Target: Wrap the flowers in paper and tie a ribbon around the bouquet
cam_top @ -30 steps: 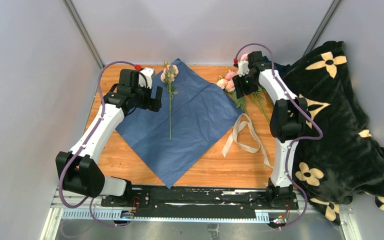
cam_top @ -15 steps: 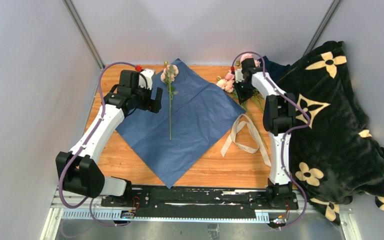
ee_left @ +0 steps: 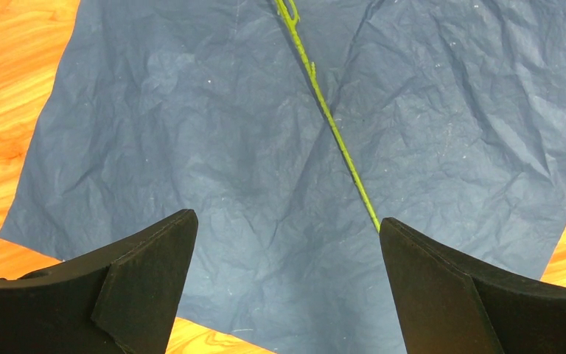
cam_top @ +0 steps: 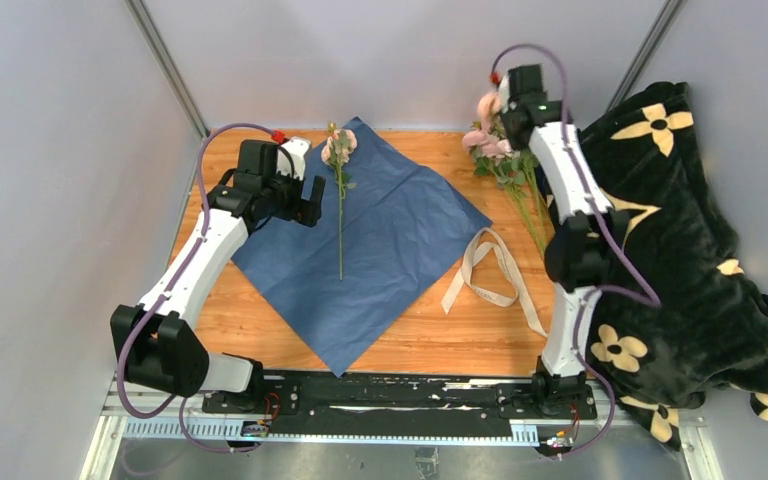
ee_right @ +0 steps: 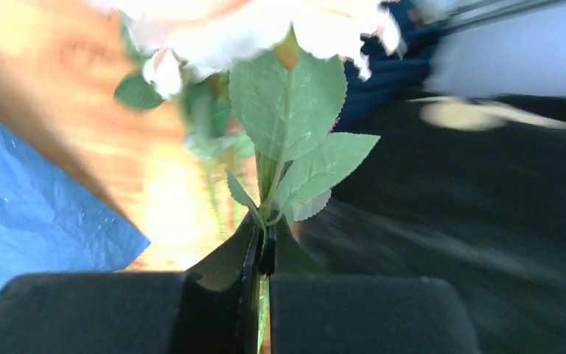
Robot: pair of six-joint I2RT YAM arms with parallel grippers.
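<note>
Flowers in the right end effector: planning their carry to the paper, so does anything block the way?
Nothing visible does. The right end effector, shut on the flowers, holds them raised just right of the paper; the ribbon lies nearer the arms, off that line.

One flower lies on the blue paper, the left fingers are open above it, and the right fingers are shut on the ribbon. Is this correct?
Not quite: the right fingers are shut on a flower stem, as the right wrist view shows. The ribbon lies loose on the table. The rest is correct.
</note>
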